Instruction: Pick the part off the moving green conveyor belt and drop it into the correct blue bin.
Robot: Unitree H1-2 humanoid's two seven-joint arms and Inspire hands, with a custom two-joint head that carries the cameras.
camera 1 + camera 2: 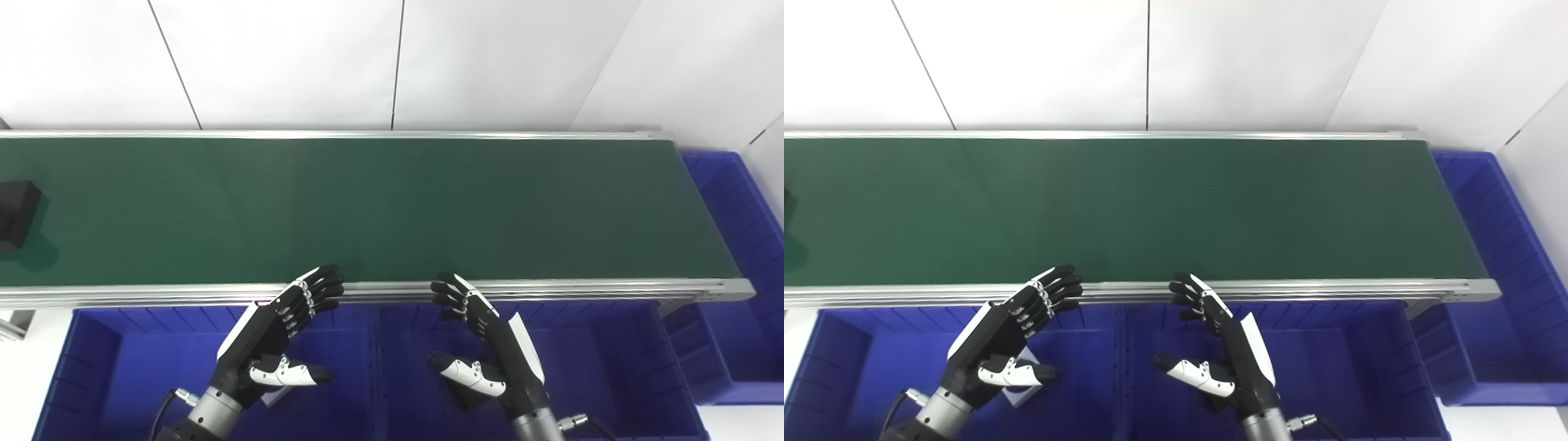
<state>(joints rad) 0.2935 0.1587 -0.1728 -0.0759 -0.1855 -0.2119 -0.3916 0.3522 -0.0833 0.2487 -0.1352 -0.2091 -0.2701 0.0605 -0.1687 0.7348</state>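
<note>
A black block-shaped part [15,211] sits on the green conveyor belt [392,208] at the far left edge; in the right eye view only its tip [786,205] shows. My left hand [278,334] is open and empty, hovering over the left blue bin [122,361] with its fingertips near the belt's front rail. My right hand [484,340] is open and empty over the right front blue bin [612,361]. Both hands are far to the right of the part.
A third blue bin [741,257] stands past the belt's right end. A small white object [1020,392] lies in the left bin under my left hand. The belt's aluminium front rail [551,288] runs between the hands and the belt. White wall panels behind.
</note>
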